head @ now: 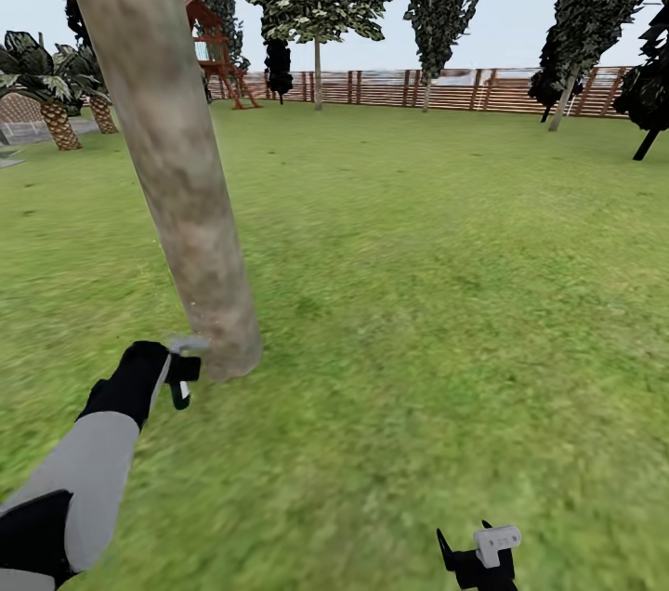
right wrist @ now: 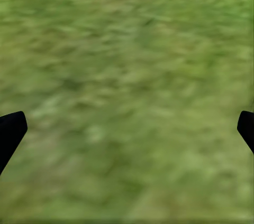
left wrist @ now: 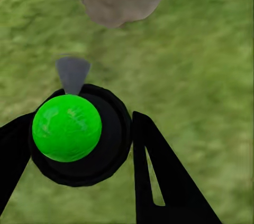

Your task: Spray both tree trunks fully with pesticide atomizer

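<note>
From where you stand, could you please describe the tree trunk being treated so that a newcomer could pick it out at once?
On the wide green lawn inside the brown slatted fence, look to the near left. The thick mottled beige-grey tree trunk rises at a slant there, its base beside the left gripper, which holds the green-topped black atomizer. Other trunks are thin, distant, near the fence.

Head high; wrists down near grass (right wrist: 127, 76)

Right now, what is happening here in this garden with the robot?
The robot stands on the lawn beside a thick tree trunk. Its left claw is shut on the pesticide atomizer, a black sprayer with a green top, and the grey nozzle points at the foot of the trunk. The right claw is open and holds nothing, low above the grass.
</note>
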{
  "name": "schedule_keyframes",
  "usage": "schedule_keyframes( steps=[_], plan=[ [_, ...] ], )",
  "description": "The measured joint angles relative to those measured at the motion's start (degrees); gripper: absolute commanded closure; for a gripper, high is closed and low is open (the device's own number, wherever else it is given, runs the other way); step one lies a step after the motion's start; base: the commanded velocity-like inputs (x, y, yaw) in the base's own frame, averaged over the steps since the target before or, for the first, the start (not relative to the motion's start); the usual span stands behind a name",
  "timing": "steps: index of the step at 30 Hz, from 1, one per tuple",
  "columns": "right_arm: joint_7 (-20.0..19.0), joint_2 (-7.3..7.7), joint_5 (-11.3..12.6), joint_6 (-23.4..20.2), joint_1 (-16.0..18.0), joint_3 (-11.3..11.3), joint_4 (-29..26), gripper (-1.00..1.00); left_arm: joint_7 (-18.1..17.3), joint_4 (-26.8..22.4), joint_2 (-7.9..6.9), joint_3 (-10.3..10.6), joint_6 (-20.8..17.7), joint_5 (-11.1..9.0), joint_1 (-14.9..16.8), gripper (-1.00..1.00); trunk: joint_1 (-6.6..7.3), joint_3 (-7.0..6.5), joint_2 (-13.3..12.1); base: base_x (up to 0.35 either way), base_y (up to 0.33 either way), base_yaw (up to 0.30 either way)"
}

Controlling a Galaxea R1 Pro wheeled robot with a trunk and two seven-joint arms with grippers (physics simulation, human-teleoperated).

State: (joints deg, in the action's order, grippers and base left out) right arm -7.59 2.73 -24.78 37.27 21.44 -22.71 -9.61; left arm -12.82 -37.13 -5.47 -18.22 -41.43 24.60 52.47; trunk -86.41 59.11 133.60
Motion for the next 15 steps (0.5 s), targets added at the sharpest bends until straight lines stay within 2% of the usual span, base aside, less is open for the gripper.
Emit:
schedule_keyframes(
  steps=[1,3,5,7,10,11,12,13,15],
  plan=[
    [0.0,0.0,0.0,0.0,0.0,0.0,0.0,-1.0,-2.9,0.0,-2.33,0.1,-0.4,0.5,0.7,1.0,0.0,0.0,0.0,0.0,0.0,0.0],
    [0.0,0.0,0.0,0.0,0.0,0.0,0.0,-1.0,-5.7,0.2,-3.26,1.2,-0.9,-0.3,1.1,1.0,-0.01,0.01,0.0,0.0,0.0,0.0],
    [0.0,-0.01,0.0,0.0,0.0,0.0,0.1,-1.0,-6.8,0.5,-2.71,6.7,-1.4,-0.8,1.2,1.0,-0.01,0.01,0.0,0.0,0.0,0.0],
    [0.0,0.0,-0.1,0.0,0.0,0.0,0.1,-1.0,-7.8,0.0,-1.05,10.7,-4.6,-0.8,1.3,1.0,-0.01,0.01,0.0,0.0,0.0,0.0],
    [0.0,-0.02,-0.1,0.0,0.0,0.0,0.1,-1.0,-8.1,-0.2,-1.7,11.5,-8.1,0.1,3.5,1.0,0.0,0.0,0.0,0.0,0.0,0.0],
    [0.0,-0.05,-0.1,0.0,0.0,0.0,0.1,-1.0,-8.1,-0.2,-3.9,11.4,-8.6,-0.3,4.5,1.0,0.0,0.0,0.0,0.0,0.0,0.0],
    [0.0,-0.04,-0.1,0.0,0.0,0.0,0.1,-1.0,-8.1,-0.2,-5.27,11.4,-8.5,1.0,4.9,1.0,0.0,0.01,0.0,0.0,0.0,0.0],
    [0.0,-0.04,-0.1,0.0,0.0,0.0,0.1,-1.0,-8.1,-0.2,-6.56,11.4,-8.7,0.2,5.5,1.0,0.0,0.01,0.0,0.0,0.0,0.0],
    [0.0,-0.03,-0.1,0.0,0.0,0.0,0.1,-1.0,-8.2,-0.2,-7.49,11.6,-8.9,-0.1,6.2,1.0,0.0,0.01,0.0,0.043,0.026,0.0]
  ],
)
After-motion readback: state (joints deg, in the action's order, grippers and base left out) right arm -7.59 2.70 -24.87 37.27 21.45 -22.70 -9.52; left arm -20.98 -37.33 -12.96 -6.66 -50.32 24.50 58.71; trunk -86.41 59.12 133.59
